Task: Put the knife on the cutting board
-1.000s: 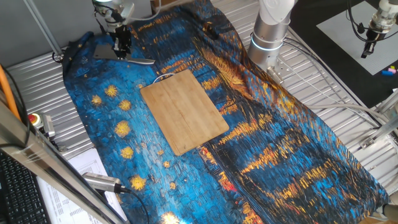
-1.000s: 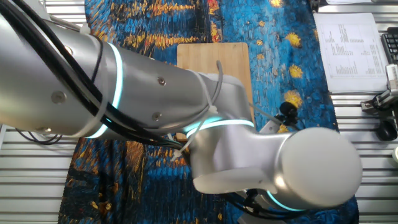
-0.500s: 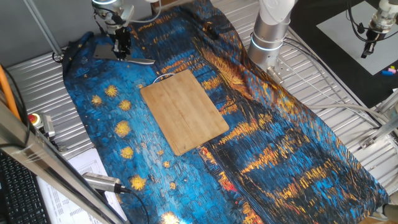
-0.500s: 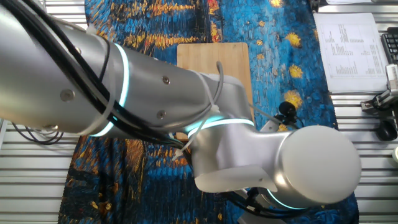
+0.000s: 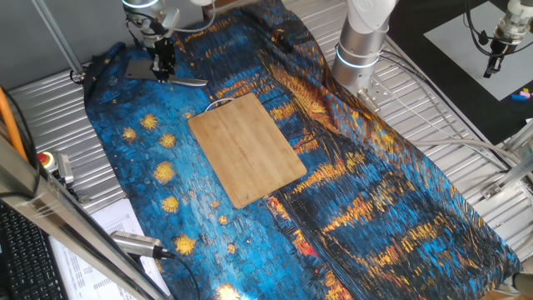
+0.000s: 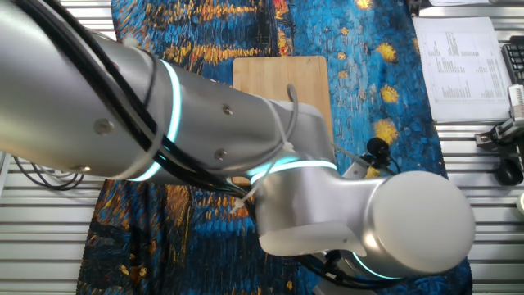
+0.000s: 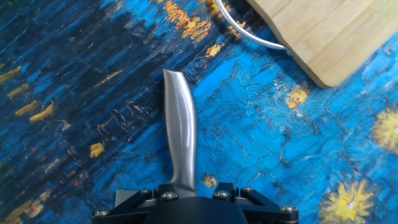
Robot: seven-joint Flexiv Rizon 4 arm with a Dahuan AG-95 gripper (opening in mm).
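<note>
**Claw over the knife near the bench's far corner**

Standing over the far left corner of the bench (image 5: 50, 87) in one fixed view, the claw (image 5: 162, 68) points straight down onto the knife (image 5: 158, 73). The grey blade lies flat on the blue and gold painted cloth (image 5: 375, 208), and the silvery handle sticks out to the right of the fingers. The fingers are over where blade meets handle, but from this distance I cannot tell whether they are still above the knife or pressed closed on it. The cutting board (image 5: 247, 148) lies flat on the cloth toward the middle of the bench, apart from the knife, with its wire loop (image 5: 218, 103) at the end nearer the knife. Nothing rests on the board. The arm's base (image 5: 361, 42) stands at the far edge, and printed papers (image 5: 117, 227) lie at the near left edge.

The other fixed view is mostly filled by the silver arm (image 6: 246, 164) with its glowing rings. Behind it shows one end of the cutting board (image 6: 282, 78), bare, on the cloth (image 6: 360, 49). A bit of the knife's grey blade shows below the arm at the bottom edge.

The hand view looks down along the knife's handle (image 7: 179, 134), which runs from the claw's black body (image 7: 196, 208) at the bottom edge up across the cloth (image 7: 74, 74). The fingertips are out of sight. A rounded corner of the cutting board (image 7: 323, 31) and part of its wire loop (image 7: 249, 31) lie at the top right, clear of the handle.
</note>
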